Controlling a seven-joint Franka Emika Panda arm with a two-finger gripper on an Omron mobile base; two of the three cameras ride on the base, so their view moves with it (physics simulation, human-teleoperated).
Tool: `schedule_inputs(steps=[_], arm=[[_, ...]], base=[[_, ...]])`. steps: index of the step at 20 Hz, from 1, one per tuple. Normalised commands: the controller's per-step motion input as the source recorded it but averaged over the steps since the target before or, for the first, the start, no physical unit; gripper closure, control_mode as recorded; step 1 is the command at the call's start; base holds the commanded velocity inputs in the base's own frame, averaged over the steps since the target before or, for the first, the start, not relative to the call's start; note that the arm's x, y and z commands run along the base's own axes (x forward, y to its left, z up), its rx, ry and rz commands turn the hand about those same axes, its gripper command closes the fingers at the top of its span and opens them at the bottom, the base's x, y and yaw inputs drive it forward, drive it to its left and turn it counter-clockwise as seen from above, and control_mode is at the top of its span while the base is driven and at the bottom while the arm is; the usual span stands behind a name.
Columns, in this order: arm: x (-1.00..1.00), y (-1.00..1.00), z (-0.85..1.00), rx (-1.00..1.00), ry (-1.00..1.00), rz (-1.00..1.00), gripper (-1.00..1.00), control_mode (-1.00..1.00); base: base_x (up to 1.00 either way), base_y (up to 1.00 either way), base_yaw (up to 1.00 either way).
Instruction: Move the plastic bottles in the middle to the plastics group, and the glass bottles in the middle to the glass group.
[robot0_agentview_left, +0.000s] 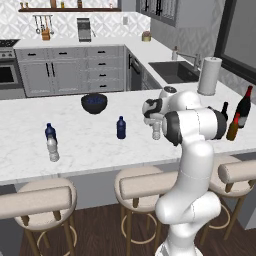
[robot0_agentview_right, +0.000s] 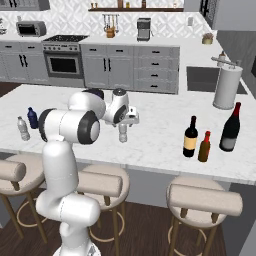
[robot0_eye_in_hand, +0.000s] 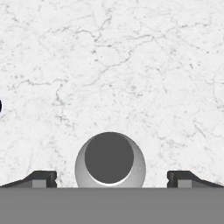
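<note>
I had the claw (robot0_eye_in_hand: 112, 179) poised directly above the small clear-greyish plastic bottle with the white cap (robot0_agentview_right: 123, 133), one of the two middle plastics, which stood upright on the white marble tabletop (robot0_agentview_left: 85, 142). Looking down along the hand, I saw the bottle's round top sitting between the two dark fingertips (robot0_eye_in_hand: 41, 178), which stood wide apart on either side and touched nothing, so the claw was released. I judged this to be the start of the task: lining up to grasp that bottle, with none of the middle items shifted yet. The small dark blue plastic bottle (robot0_agentview_left: 121, 127) waited just to the left of it, and the tall dark glass wine bottle with the black neck and tan label (robot0_agentview_right: 190, 137) stood off to the right, beside the amber-brown glass bottle (robot0_agentview_right: 204, 147) and the red-necked dark wine bottle (robot0_agentview_right: 231, 128) of the glass group. The plastics group, a dark blue bottle (robot0_agentview_left: 49, 132) and a clear one (robot0_agentview_left: 53, 149), sat far along the tabletop to the left. Next I would need to lower the hand until the fingertips bracketed the bottle's body, clench, lift and carry it leftward. The dark round bowl (robot0_agentview_left: 94, 103) further back looked bluish inside, but I could not tell what it held.
</note>
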Motion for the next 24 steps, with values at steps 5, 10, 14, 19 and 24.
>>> schedule_inputs(steps=[5, 10, 14, 19, 24], arm=[[0.00, 0.00, -0.01, 0.00, -0.02, 0.00, 1.00, -1.00], [0.00, 0.00, 0.00, 0.00, 0.00, 0.00, 1.00, -1.00], [-0.17, 0.00, 0.08, 0.00, -0.02, 0.00, 1.00, -1.00], [-0.64, 0.11, 0.27, 0.03, -0.07, 0.07, 1.00, -1.00], [-0.63, 0.49, 0.13, 0.00, -0.04, 0.17, 1.00, -1.00]], base=[[0.00, 0.00, 0.00], [0.00, 0.00, 0.00], [0.00, 0.00, 0.00], [0.00, 0.00, 0.00], [0.00, 0.00, 0.00]])
